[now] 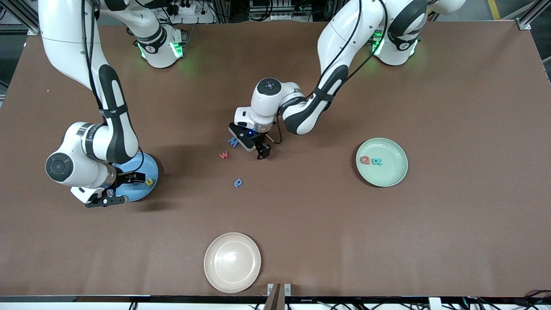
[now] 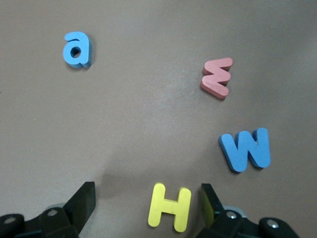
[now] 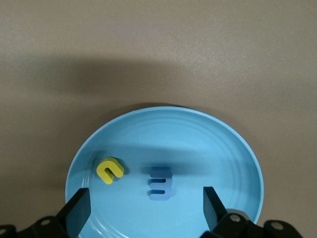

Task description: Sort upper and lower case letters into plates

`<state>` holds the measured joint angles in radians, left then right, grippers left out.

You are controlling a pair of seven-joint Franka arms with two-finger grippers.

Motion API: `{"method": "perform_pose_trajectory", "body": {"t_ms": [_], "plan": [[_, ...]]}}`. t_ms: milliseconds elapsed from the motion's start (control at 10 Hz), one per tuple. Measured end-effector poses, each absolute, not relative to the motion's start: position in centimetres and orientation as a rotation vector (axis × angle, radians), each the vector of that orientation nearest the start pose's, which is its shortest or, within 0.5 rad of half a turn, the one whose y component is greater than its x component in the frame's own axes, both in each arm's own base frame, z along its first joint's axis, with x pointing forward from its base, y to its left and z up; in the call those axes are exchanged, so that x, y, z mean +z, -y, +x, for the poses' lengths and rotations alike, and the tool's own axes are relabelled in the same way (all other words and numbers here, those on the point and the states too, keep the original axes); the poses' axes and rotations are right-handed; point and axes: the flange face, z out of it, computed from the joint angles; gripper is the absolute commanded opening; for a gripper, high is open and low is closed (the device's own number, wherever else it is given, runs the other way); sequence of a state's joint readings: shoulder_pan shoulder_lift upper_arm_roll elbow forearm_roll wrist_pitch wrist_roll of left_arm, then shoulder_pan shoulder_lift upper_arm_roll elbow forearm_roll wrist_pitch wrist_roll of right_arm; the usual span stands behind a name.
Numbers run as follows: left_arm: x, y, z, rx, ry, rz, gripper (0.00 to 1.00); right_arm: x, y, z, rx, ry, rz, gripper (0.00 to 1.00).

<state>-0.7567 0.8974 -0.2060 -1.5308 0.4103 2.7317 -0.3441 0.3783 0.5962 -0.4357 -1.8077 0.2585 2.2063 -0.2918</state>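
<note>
My left gripper (image 2: 147,199) (image 1: 262,153) is low over the middle of the table, open, with a yellow H (image 2: 170,207) lying flat between its fingers, close to one pad. Beside it lie a blue W (image 2: 245,149) (image 1: 233,141), a red w (image 2: 217,78) (image 1: 223,155) and a blue a (image 2: 77,48) (image 1: 238,183). My right gripper (image 3: 144,204) (image 1: 125,188) hangs open over the blue plate (image 3: 223,148) (image 1: 148,165), which holds a small yellow letter (image 3: 110,170) and a blue letter (image 3: 160,183). The mint green plate (image 1: 394,174) holds a red Q (image 1: 365,160) and a teal letter (image 1: 377,162).
A cream-white plate (image 1: 232,262) sits near the table's front edge, nearer to the front camera than the loose letters. The blue plate lies toward the right arm's end of the brown table (image 1: 452,107), the green one toward the left arm's end.
</note>
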Motion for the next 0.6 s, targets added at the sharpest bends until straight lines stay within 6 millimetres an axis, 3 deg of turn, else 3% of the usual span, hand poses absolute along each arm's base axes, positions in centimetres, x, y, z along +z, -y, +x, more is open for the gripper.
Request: {"method": "perform_pose_trajectory", "body": {"t_ms": [600], "plan": [[16.03, 59.11, 42.21, -0.495, -1.370, -2.940, 0.72, 22.63, 0.79, 63.66, 0.216, 0.189, -3.151, 1.00]]}}
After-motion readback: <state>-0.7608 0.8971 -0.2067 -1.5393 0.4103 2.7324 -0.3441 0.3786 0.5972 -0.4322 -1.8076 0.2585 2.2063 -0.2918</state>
